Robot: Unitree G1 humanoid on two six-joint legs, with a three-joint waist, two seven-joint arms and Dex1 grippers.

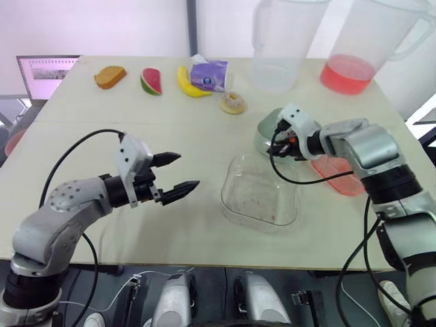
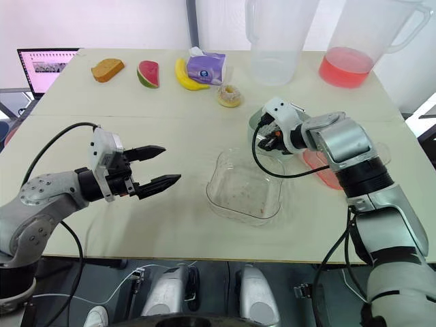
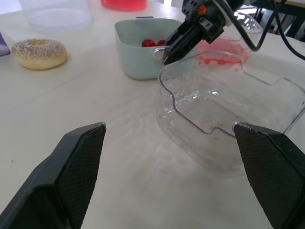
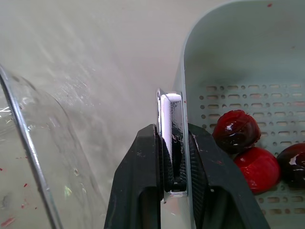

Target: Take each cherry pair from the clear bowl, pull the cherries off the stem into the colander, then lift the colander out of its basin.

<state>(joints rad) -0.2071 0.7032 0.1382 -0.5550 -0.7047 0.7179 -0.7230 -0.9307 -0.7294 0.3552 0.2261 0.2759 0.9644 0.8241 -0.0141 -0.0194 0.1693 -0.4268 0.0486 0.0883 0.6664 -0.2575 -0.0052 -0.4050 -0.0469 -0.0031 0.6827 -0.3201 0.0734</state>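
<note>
— What's nearest?
— The left claw (image 1: 188, 170). It hangs above the table (image 1: 170, 225) with its two fingers spread wide and nothing between them.

— And the clear bowl?
— The clear bowl (image 1: 238, 208) stands on the table just ahead of that claw's fingertips, apart from them and between the two claws. I see no cherries in it, just reddish smears on the bottom.

— The right claw?
— The right claw (image 4: 172, 138) is just past the bowl's far edge. It is clamped on the rim of the pale green colander (image 4: 228, 57), with one finger outside the wall and one inside.

— Where is the fruit?
— Three cherries (image 4: 236, 131) lie on the colander's perforated floor, just beside the inner finger. I can't tell whether the colander sits in its basin.

— Farther out?
— A pink tray (image 1: 340, 185) lies near that claw, under its arm. Beyond the claw there is a doughnut (image 1: 233, 103). Past that come a banana (image 1: 191, 85), a tissue pack (image 1: 208, 73), a watermelon slice (image 1: 150, 80) and a piece of bread (image 1: 110, 76). Well beyond the right claw stand an empty pitcher (image 1: 279, 48) and a pitcher of red liquid (image 1: 357, 48).
</note>
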